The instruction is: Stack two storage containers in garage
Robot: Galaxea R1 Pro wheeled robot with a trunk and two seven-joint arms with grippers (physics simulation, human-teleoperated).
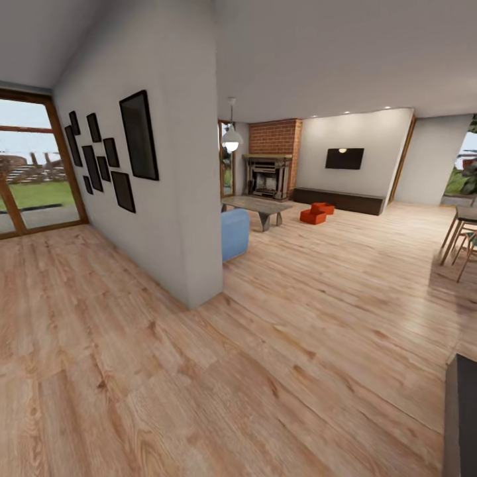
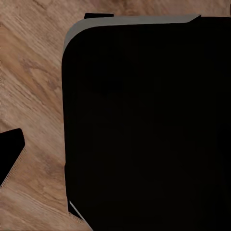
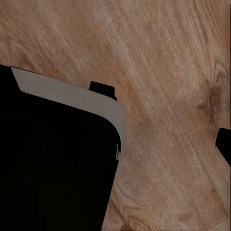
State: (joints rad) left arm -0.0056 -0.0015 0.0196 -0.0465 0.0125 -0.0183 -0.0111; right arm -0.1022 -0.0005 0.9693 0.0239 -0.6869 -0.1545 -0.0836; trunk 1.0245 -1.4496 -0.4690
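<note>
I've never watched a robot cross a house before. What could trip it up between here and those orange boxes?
The two orange-red open-top bins sit far off on the light wood plank floor, near the brick fireplace. Driving there, the base might clip the white wall corner or the blue sofa end. The low grey table beside the bins may crowd the approach.

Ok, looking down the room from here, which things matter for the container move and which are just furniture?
For the job:
- two storage containers, side by side on the wood plank floor

Just there:
- grey table
- blue sofa
- fireplace
- wall TV
- picture frames
</note>
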